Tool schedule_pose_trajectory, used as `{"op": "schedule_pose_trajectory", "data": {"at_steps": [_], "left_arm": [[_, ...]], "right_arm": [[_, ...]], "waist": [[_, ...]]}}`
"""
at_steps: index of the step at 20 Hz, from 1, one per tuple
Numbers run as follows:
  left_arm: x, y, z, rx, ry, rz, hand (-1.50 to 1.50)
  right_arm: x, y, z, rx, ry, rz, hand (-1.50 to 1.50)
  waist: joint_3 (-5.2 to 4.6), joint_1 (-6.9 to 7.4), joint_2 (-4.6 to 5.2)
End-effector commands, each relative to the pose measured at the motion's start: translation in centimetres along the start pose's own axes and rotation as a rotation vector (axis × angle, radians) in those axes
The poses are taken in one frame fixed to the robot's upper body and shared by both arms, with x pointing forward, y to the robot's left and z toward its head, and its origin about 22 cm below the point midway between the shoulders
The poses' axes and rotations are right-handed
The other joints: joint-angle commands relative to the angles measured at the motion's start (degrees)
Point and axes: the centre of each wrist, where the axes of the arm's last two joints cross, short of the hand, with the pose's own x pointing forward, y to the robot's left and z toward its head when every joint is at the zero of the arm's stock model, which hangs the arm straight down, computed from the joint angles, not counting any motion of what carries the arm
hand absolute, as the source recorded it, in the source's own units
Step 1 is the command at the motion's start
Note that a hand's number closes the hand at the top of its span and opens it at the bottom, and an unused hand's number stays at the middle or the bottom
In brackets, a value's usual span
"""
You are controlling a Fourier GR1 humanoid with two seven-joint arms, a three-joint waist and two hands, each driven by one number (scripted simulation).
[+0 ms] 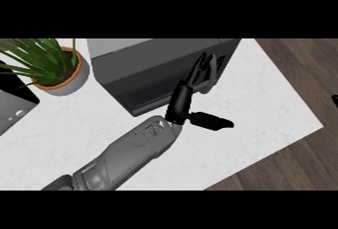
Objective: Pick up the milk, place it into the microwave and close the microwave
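Now my left robot hand (pixel 191 91) at frame centre, fingers straight, spread wide against microwave (pixel 155 67) front. Milk not visible. Risk: push slides microwave across tabletop (pixel 264 103), door not latching.

A white marbled counter (pixel 264 103) meets dark wood-plank floor (pixel 303 58), with a potted plant (pixel 49 62) at its far-left corner.

One forearm and hand in view

A grey forearm (pixel 128 154) is extended from the lower edge; its black hand (pixel 185 100) is held open, fingers (pixel 201 71) straight, thumb (pixel 213 120) spread sideways.
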Motion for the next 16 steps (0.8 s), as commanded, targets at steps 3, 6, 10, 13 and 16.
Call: {"op": "schedule_pose_trajectory", "data": {"at_steps": [3, 6, 10, 13, 16], "left_arm": [[0.4, 0.3, -1.7, 0.034, 0.001, -0.001, -1.50], [0.2, 0.2, -1.4, 0.035, -0.006, -0.005, -1.50], [0.0, 0.3, -1.4, 0.046, -0.001, 0.005, -1.50], [-0.2, 0.4, -1.3, 0.053, -0.012, 0.007, -1.50], [-0.1, 0.3, -1.4, 0.061, -0.011, 0.008, -1.50]], "right_arm": [[0.6, -0.6, -0.5, -0.002, 0.016, 0.011, -1.50], [0.7, -0.7, -0.8, 0.005, -0.001, -0.005, -1.50], [1.4, -1.1, -1.4, 0.020, -0.007, 0.003, -1.50], [1.1, -1.0, -1.2, 0.014, 0.001, -0.014, -1.50], [1.2, -1.0, -1.5, 0.035, 0.014, -0.021, -1.50]], "waist": [[-0.01, -0.59, 0.26], [0.08, -1.13, 0.24], [0.04, -1.44, 0.27], [0.08, -1.61, 0.62], [0.09, -1.98, 0.50]]}}
